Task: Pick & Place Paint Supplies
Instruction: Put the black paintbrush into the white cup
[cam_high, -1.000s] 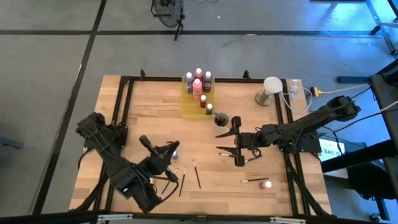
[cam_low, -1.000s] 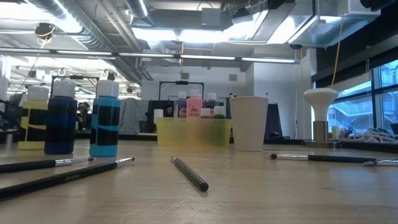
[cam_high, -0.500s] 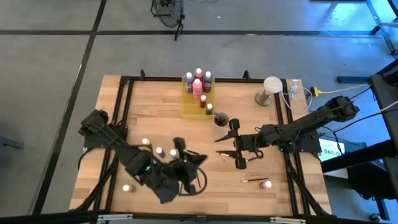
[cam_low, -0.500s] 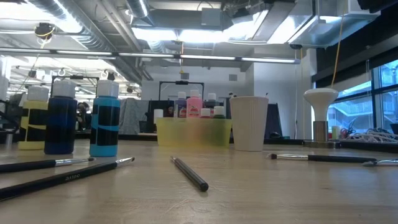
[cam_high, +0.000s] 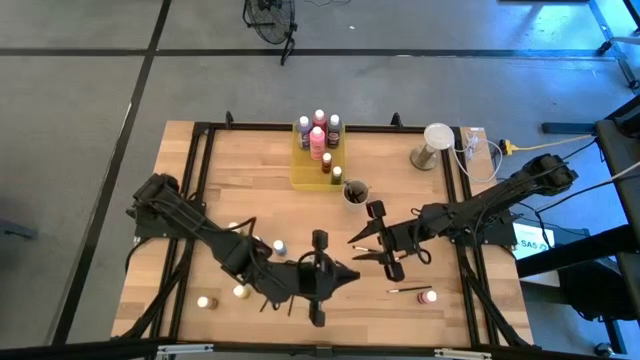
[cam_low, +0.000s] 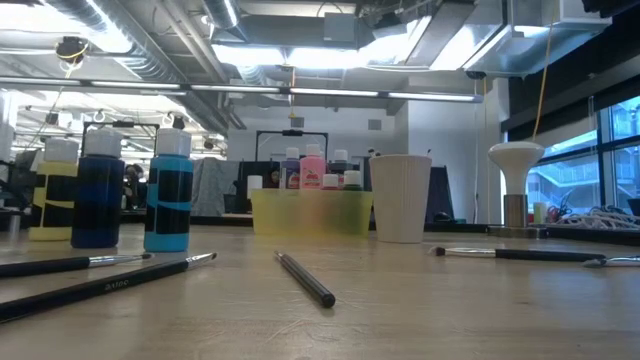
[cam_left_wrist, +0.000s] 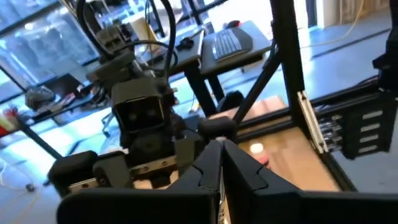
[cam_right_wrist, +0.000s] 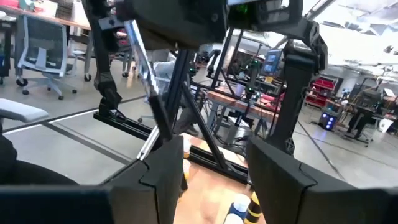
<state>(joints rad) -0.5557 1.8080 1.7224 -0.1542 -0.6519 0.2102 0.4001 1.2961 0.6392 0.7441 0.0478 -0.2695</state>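
Observation:
Several paint bottles stand in the yellow tray (cam_high: 305, 170) at the table's far middle. Loose bottles stand at near left (cam_high: 240, 291), (cam_high: 205, 301), (cam_high: 280, 245), and a pink-capped one (cam_high: 430, 296) at near right beside a brush (cam_high: 405, 290). The low view shows a yellow (cam_low: 55, 190), a dark blue (cam_low: 97, 190) and a light blue bottle (cam_low: 170, 195), with brushes (cam_low: 305, 278) lying flat on the wood. My left gripper (cam_high: 350, 277) is shut on a brush, pointing at the table's right above the near middle. My right gripper (cam_high: 358, 243) faces it, open, with nothing seen between its fingers.
A white cup (cam_high: 355, 192) with brushes stands just off the tray's near end. A white stand (cam_high: 437, 140) and cables (cam_high: 480, 150) sit at far right. More brushes (cam_high: 268, 300) lie partly under my left arm. Black frame rails run along the table's edges.
My left gripper has swung from the near left toward the table's right along the near side, tipping up from pointing down to about level, and stayed shut. The loose bottles it had covered now show. My right gripper has turned a little and stayed in place.

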